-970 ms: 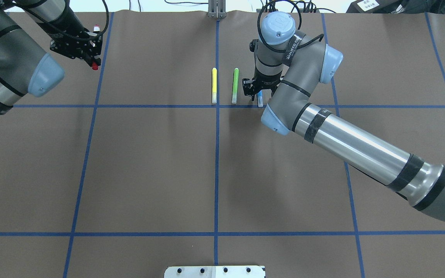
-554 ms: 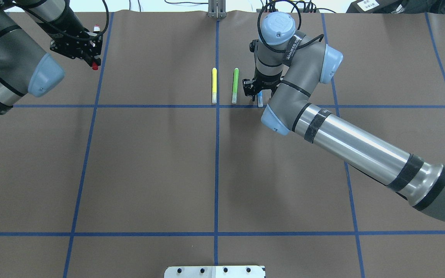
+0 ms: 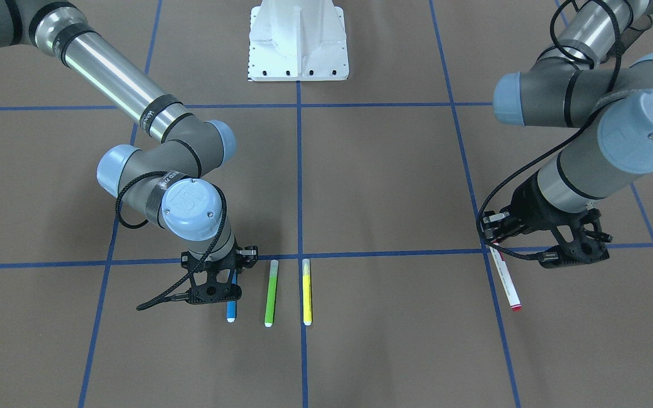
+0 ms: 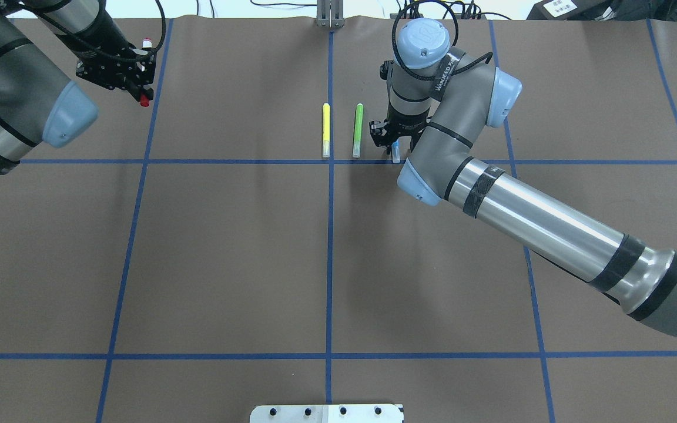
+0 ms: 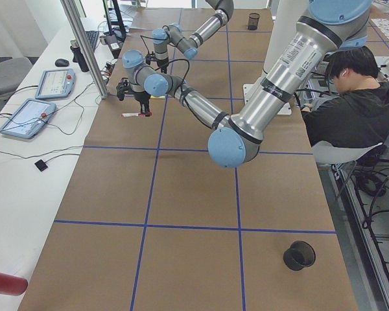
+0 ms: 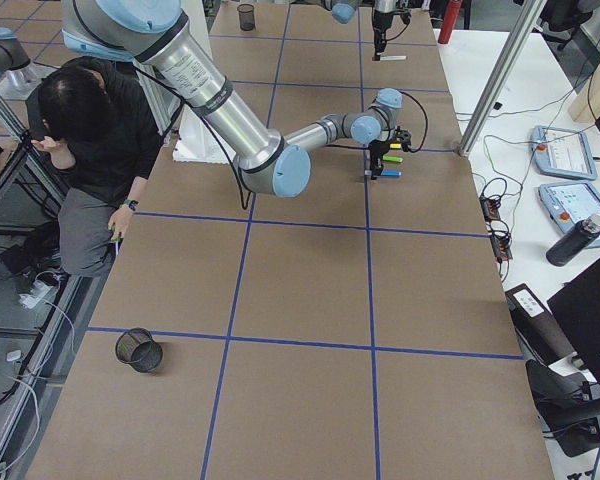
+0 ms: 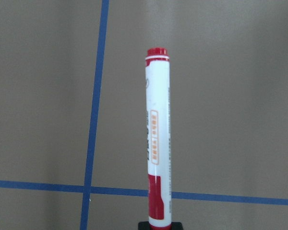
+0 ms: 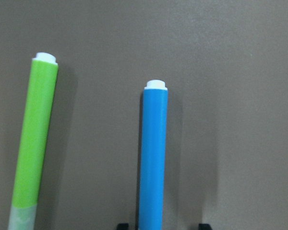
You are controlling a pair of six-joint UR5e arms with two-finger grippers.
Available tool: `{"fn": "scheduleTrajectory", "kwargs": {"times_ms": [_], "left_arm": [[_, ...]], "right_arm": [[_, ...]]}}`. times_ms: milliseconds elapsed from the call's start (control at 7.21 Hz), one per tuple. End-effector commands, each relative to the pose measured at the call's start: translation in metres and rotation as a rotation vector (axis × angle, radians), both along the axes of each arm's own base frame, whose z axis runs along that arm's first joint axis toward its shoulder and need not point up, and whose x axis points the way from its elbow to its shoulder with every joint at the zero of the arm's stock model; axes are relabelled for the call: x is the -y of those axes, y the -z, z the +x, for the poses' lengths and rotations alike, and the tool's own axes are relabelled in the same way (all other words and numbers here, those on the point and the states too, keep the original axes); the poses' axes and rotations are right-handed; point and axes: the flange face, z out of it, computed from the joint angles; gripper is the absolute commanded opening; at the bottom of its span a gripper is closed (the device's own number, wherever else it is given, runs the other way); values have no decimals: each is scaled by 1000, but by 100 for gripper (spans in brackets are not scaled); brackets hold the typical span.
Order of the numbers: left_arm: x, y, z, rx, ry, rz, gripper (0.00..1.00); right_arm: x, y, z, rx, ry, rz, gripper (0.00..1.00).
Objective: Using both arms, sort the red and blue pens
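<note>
Two pens in play, black left gripper [image 4: 141, 76] pinching red-capped white marker [image 7: 156, 139]; black right gripper [image 4: 395, 144] spread astride blue-barrelled pen [image 8: 152, 158]

Brown table [image 4: 227, 252]: yellow pen [image 4: 326, 130], green pen [image 4: 358, 130], blue pen [image 3: 231, 306] side by side.

Left arm [image 4: 15, 88] and right arm [image 4: 550, 226] stretched forward, wrists bent down.
Left tool [image 4: 146, 96] pinched shut, far out left; right tool [image 4: 395, 145] points straight down, jaws apart.
</note>
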Motion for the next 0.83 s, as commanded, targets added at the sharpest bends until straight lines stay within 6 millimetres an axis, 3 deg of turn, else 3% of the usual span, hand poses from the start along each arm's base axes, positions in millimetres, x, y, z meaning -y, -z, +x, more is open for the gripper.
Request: {"fn": "scheduleTrajectory", "kwargs": {"times_ms": [0,416,554,693], "left_arm": [[0,1,0,-1,0,1,0],[0,1,0,-1,0,1,0],[0,1,0,-1,0,1,0],[-1,1,0,-2,0,2,0]], "right_arm": [[-1,0,-2,0,3,0,52],[-2,1,-3,1,3,0,43],[-1,5,-2,5,-1,2,34],[-1,5,-2,7,-5,-1,6]]}}
